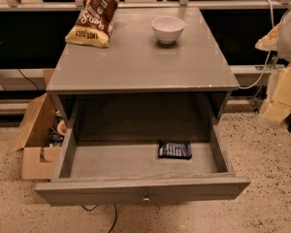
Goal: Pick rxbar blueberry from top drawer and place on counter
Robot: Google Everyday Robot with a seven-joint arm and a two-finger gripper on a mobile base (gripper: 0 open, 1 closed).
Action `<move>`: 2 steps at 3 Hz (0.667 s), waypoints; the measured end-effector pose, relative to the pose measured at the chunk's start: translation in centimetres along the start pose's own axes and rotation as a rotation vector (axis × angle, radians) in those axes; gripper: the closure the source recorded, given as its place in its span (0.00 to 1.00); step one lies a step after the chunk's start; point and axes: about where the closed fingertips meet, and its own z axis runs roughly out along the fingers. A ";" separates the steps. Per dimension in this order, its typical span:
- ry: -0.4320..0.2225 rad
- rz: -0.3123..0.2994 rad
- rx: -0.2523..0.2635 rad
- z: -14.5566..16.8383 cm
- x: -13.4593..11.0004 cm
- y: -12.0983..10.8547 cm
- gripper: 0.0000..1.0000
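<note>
**Bar in the open drawer, claw off right**

You had the bar lying flat on the drawer floor, right of centre and near the back, just in front of the counter's overhanging front edge. On the counter's far side stood a white bowl and a snack bag, well apart. A cardboard box sat on the floor to the left. Your claw hung beside the counter's right side, open.

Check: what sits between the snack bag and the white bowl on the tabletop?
Nothing: the camera view shows bare tabletop between the snack bag and bowl. The claw hangs at the picture's right edge, off to its side.
</note>
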 end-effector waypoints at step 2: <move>-0.042 0.039 -0.042 3.5 0.6 0.4 0.00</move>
